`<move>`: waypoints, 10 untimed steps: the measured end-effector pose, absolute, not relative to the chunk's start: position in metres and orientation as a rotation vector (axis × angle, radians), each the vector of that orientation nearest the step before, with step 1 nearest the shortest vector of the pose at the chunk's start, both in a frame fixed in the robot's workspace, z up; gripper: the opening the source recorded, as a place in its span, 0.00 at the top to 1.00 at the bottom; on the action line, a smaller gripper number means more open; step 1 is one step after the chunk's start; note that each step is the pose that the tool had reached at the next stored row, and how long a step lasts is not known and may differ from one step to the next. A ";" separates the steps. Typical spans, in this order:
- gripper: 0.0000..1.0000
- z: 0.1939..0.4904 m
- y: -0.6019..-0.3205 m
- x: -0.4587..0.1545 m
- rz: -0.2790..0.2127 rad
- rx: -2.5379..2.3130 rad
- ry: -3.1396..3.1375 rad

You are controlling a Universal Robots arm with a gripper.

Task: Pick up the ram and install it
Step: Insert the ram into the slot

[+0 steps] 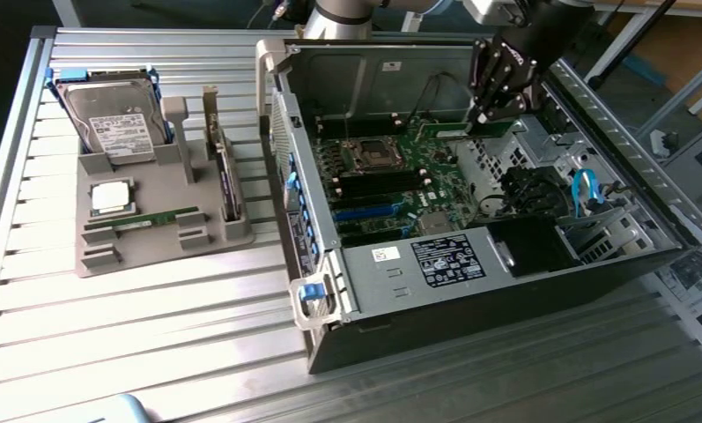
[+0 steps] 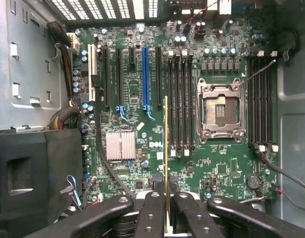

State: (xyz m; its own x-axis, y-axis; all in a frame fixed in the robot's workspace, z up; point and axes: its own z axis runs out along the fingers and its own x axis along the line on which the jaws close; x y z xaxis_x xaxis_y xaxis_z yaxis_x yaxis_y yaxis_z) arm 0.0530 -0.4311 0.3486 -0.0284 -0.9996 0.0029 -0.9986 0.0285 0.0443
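My pincer (image 1: 488, 119) was pinched on the ram (image 1: 456, 132), which hung edge-down over the motherboard (image 1: 386, 181) inside the open case (image 1: 469, 300), toward one o'clock in the exterior view. A second stick (image 1: 157, 218) lay in the grey tray (image 1: 151, 254), at nine o'clock from the case.

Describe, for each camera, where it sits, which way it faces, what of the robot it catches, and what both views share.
Exterior view: off the arm, raised, looking down at the open computer case on the slatted table; shows the arm and gripper.
Wrist view: on the wrist, looking down past the fingers onto the motherboard; the ram is clamped edge-on between them.
Shared: motherboard, empty CPU socket, the gripper and its ram.
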 end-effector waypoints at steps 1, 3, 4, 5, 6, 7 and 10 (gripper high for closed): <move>0.87 0.348 -0.431 0.053 -0.046 2.166 -2.229; 0.87 0.347 -0.431 0.053 -0.046 2.166 -2.229; 0.87 0.346 -0.431 0.053 -0.046 2.166 -2.229; 0.87 0.346 -0.431 0.053 -0.046 2.166 -2.229; 0.87 0.345 -0.431 0.053 -0.046 2.167 -2.229; 0.87 0.345 -0.431 0.053 -0.046 2.166 -2.229; 0.87 0.343 -0.431 0.053 -0.046 2.166 -2.229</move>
